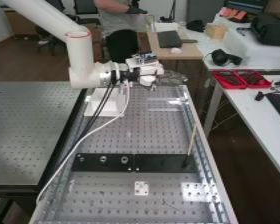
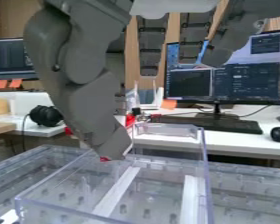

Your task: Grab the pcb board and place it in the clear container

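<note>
Well, the clear container (image 2: 205, 175) stands open-topped in the wrist view, over the perforated metal bench (image 1: 111, 192), and two pale strips (image 2: 117, 192) can be seen through its walls. The hand (image 1: 149, 79) is above the bench's far end in the high view, at the end of the white arm (image 1: 79, 52), which comes in from the upper left, bends downward and then runs level towards the right. Its fingers (image 2: 150, 47) are loosely spread, the nearest one slanting down so that its tip hangs by the container, apart from the others. A small red patch (image 2: 104, 159) shows at that tip (too little of it to say what it is). A white cable (image 1: 91, 132) droops from the wrist in a long curve along the bench's left side. Nearer the high camera, two black plates (image 1: 165, 163) lie end to end across the metal, with a thin rod (image 1: 192, 140) leaning up from the right one, and a small white plate (image 1: 141, 188) lies nearer still. To the right, two red trays (image 1: 240, 79) sit side by side on a white table (image 1: 247, 107). Beyond the container, the wrist view takes in a monitor (image 2: 227, 70), a keyboard (image 2: 210, 123) and black headphones (image 2: 45, 116).
</note>
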Action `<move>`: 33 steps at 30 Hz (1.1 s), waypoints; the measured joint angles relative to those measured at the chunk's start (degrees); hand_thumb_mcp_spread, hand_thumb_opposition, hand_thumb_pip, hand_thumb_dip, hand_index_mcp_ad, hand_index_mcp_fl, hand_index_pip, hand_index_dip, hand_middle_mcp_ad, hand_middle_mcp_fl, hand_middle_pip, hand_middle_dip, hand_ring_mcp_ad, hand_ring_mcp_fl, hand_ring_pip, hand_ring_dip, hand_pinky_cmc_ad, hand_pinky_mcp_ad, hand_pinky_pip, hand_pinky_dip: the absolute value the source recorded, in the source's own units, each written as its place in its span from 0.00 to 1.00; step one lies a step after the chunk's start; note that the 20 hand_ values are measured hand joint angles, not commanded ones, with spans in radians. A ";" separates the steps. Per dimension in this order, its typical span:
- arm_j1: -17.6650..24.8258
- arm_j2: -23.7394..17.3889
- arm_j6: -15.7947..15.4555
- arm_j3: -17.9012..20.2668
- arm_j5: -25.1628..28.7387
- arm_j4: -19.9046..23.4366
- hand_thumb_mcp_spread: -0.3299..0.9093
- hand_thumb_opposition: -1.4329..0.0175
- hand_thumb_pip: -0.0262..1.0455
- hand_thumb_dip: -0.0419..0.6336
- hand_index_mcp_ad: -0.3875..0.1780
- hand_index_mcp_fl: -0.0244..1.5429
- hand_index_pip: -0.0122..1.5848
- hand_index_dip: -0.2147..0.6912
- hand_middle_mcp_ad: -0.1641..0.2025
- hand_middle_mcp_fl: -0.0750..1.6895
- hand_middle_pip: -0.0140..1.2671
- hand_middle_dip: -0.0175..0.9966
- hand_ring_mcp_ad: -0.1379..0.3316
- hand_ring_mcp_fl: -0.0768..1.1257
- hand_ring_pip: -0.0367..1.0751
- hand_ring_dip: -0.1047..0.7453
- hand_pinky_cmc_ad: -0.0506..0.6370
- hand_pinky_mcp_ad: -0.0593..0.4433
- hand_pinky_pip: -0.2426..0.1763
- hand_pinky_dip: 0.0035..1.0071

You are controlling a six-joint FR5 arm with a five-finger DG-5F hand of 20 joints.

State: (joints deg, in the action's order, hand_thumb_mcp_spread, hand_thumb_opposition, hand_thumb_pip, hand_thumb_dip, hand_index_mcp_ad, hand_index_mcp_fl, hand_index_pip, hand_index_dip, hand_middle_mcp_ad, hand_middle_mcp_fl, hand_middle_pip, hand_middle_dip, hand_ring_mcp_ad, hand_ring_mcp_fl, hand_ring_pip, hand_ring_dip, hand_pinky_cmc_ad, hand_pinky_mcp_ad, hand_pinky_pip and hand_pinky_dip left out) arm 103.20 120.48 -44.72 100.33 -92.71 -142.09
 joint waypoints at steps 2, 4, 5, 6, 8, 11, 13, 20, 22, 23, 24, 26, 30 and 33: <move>0.02 0.01 -0.09 -0.12 0.10 -0.41 0.69 0.29 0.63 0.50 0.40 0.35 0.91 0.39 0.55 0.12 0.12 0.17 0.66 0.09 0.12 0.15 0.54 0.44 0.44 0.19; 0.03 0.04 -0.32 -0.44 0.27 -1.38 0.69 0.29 0.60 0.51 0.37 0.36 0.88 0.39 0.55 0.12 0.12 0.17 0.66 0.09 0.12 0.15 0.54 0.44 0.44 0.19; 0.01 0.10 -0.53 -0.77 0.41 -2.26 0.69 0.30 0.60 0.51 0.37 0.36 0.85 0.40 0.55 0.12 0.12 0.17 0.66 0.09 0.12 0.15 0.54 0.44 0.44 0.19; -0.02 0.14 -0.74 -1.04 0.51 -2.97 0.68 0.32 0.61 0.51 0.39 0.32 0.79 0.40 0.55 0.12 0.12 0.17 0.66 0.09 0.12 0.15 0.54 0.44 0.44 0.19; -0.12 0.18 -0.75 -1.30 0.62 -3.41 0.64 0.34 0.63 0.51 0.39 0.20 0.68 0.38 0.55 0.11 0.12 0.17 0.66 0.09 0.12 0.15 0.54 0.44 0.44 0.21; -0.24 0.22 -0.60 -1.45 0.65 -3.62 0.63 0.35 0.64 0.51 0.39 0.14 0.59 0.38 0.55 0.08 0.12 0.17 0.66 0.08 0.12 0.15 0.54 0.44 0.44 0.23; -0.26 0.22 -0.42 -1.44 0.64 -3.67 0.62 0.36 0.69 0.51 0.39 0.13 0.56 0.37 0.55 0.08 0.12 0.17 0.66 0.08 0.12 0.15 0.54 0.44 0.43 0.26; -0.29 0.17 -0.19 -1.32 0.66 -3.31 0.60 0.38 0.70 0.51 0.39 0.10 0.53 0.35 0.55 0.08 0.12 0.17 0.66 0.08 0.12 0.15 0.54 0.44 0.43 0.30; -0.54 -0.01 -0.25 -1.59 0.87 -4.35 0.60 0.39 0.70 0.51 0.37 0.10 0.52 0.36 0.54 0.08 0.12 0.17 0.66 0.08 0.12 0.15 0.54 0.44 0.43 0.30; -0.79 -0.24 -0.21 -1.71 0.95 -4.91 0.60 0.39 0.70 0.51 0.39 0.10 0.51 0.36 0.54 0.08 0.12 0.17 0.66 0.08 0.12 0.15 0.54 0.44 0.43 0.31; -1.32 -0.89 0.15 -1.80 1.12 -5.43 0.60 0.40 0.70 0.51 0.39 0.10 0.47 0.36 0.54 0.08 0.12 0.17 0.66 0.08 0.12 0.15 0.54 0.44 0.43 0.31; -1.98 -2.06 0.69 -1.68 1.50 -5.48 0.58 0.40 0.66 0.51 0.44 0.10 0.34 0.36 0.55 0.10 0.12 0.17 0.66 0.08 0.11 0.16 0.54 0.44 0.43 0.30; -3.67 -6.77 0.02 0.19 3.11 -4.00 0.56 0.41 0.59 0.50 0.44 0.14 0.19 0.35 0.55 0.14 0.12 0.18 0.66 0.09 0.12 0.17 0.54 0.44 0.43 0.35; -4.80 -10.28 -1.78 1.63 4.43 -3.21 0.55 0.41 0.58 0.48 0.45 0.15 0.15 0.36 0.56 0.15 0.12 0.19 0.65 0.10 0.13 0.19 0.54 0.45 0.43 0.38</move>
State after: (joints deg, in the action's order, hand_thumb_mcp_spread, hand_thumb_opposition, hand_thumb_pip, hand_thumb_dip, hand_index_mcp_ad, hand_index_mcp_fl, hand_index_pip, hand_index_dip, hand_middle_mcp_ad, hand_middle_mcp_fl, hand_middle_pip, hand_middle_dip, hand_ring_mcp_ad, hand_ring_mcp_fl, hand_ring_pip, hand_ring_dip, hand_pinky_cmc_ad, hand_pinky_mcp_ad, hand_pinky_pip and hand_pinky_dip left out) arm 98.40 110.20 -46.50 101.96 -88.28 -145.30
